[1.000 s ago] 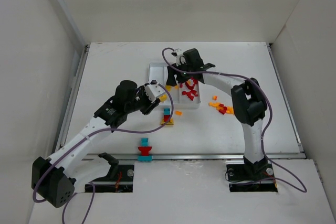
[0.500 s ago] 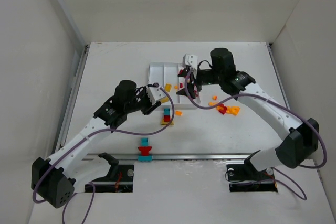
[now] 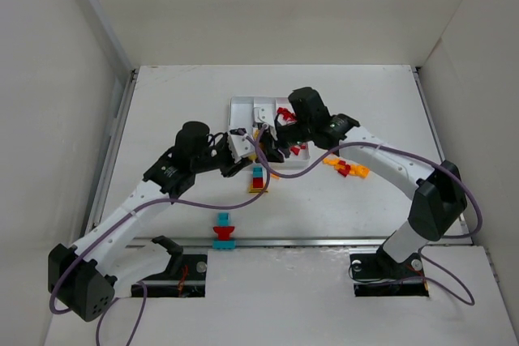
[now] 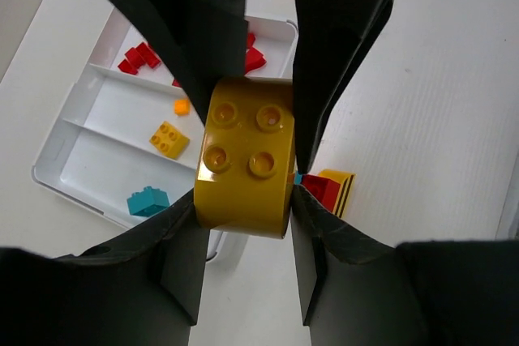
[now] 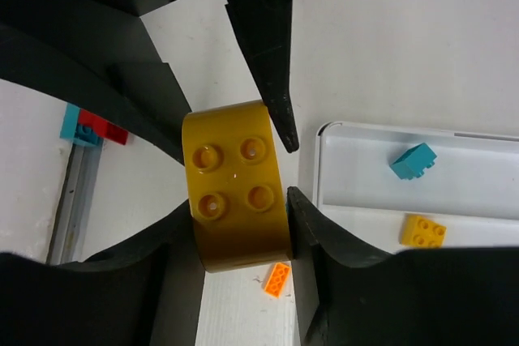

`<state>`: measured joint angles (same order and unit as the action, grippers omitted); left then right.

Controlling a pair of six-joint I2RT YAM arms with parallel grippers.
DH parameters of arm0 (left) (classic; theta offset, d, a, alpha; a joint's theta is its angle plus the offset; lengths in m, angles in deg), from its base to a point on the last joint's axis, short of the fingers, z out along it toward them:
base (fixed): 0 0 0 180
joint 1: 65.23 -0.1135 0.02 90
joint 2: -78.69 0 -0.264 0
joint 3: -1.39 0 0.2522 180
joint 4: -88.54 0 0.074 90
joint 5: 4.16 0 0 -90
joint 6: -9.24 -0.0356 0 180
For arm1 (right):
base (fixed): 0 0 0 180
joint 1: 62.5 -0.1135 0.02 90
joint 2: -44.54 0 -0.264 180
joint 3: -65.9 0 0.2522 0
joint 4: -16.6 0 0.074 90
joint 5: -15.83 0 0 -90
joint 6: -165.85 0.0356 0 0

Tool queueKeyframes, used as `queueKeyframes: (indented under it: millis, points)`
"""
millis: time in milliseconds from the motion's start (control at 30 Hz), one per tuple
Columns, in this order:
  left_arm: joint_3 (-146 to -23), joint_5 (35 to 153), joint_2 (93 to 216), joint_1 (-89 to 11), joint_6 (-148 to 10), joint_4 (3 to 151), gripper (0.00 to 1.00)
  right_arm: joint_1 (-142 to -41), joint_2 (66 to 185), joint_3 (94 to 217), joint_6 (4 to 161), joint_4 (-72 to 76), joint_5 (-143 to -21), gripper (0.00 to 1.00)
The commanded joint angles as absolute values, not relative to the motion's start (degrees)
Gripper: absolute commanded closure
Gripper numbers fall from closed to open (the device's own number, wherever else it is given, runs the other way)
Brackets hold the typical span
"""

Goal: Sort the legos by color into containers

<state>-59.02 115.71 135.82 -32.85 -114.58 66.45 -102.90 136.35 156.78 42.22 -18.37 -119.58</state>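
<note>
Left tool [image 4: 244, 169] clamps the yellow 2x2 brick [image 4: 246, 139] between both fingers. Right tool [image 5: 238, 215] is closed on the same brick, held above the surface [image 4: 430, 111] just beside the white tray [image 4: 47, 176].

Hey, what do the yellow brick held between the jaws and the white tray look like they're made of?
The yellow brick looks like hard moulded plastic, smooth and semi-glossy: soft highlights sit on its round studs and its edges are crisp. The white tray is probably thin moulded plastic with a slight sheen: its rounded corners and thin, one-piece dividers suggest so.
</note>
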Motion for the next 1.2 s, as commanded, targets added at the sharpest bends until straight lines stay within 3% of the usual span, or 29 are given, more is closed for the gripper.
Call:
queueKeyframes:
  millis: [0, 67, 100, 133, 167, 300, 433, 467, 600, 800, 967, 1000, 1033, 1167]
  points:
    - [-61.0, 119.2, 134.1, -32.2, -114.4, 68.5, 1.0, -103.5, 135.4, 161.1, 45.3, -15.1, -119.3, 0.72]
    - [-59.8, 118.6, 134.1, -32.2, -114.4, 68.5, 1.0, -103.5, 135.4, 161.1, 45.3, -13.8, -119.3, 0.81]
    - [-59.8, 118.6, 134.1, -32.2, -114.4, 68.5, 0.98, -103.5, 135.4, 160.4, 46.1, -13.2, -119.3, 1.0]
    - [-59.3, 117.8, 134.1, -32.2, -113.9, 69.0, 0.9, -103.5, 135.4, 160.3, 46.8, -12.6, -119.3, 1.0]
    - [-59.3, 117.1, 134.1, -32.2, -113.1, 69.0, 0.54, -103.5, 135.4, 159.6, 47.5, -11.3, -118.5, 1.0]
    - [-58.1, 111.8, 134.1, -32.2, -108.1, 72.0, 0.0, -101.4, 137.3, 159.6, 53.9, -7.5, -114.5, 1.0]
    - [-56.8, 92.4, 134.8, -32.2, -98.1, 76.2, 0.0, -97.9, 148.0, 165.9, 69.3, -6.6, -100.2, 1.0]
    - [-56.8, 81.9, 134.8, -32.2, -96.1, 76.2, 0.0, -97.2, 150.3, 167.5, 77.0, -6.6, -97.0, 1.0]
    - [-54.9, 66.9, 136.3, -32.7, -93.1, 74.9, 0.0, -94.8, 161.3, 175.6, 89.8, -6.6, -86.9, 1.0]
    - [-52.5, 64.9, 135.1, -33.2, -92.5, 72.4, 0.0, -94.8, 167.3, 182.0, 93.3, -6.6, -77.3, 0.98]
    - [-50.5, 67.6, 133.9, -33.8, -91.9, 75.0, 0.0, -94.2, 168.5, 182.0, 93.3, -6.6, -73.5, 0.71]
    - [-50.5, 67.6, 133.9, -33.8, -91.9, 75.0, 0.0, -93.7, 169.1, 182.0, 93.3, -6.6, -74.2, 0.63]
    - [-50.5, 67.6, 133.9, -33.8, -91.9, 75.0, 0.0, -93.7, 169.1, 182.0, 92.8, -6.6, -74.2, 0.44]
    - [-50.0, 68.1, 133.9, -33.8, -91.9, 75.7, 0.0, -93.7, 168.5, 182.0, 91.5, -7.2, -76.8, 0.22]
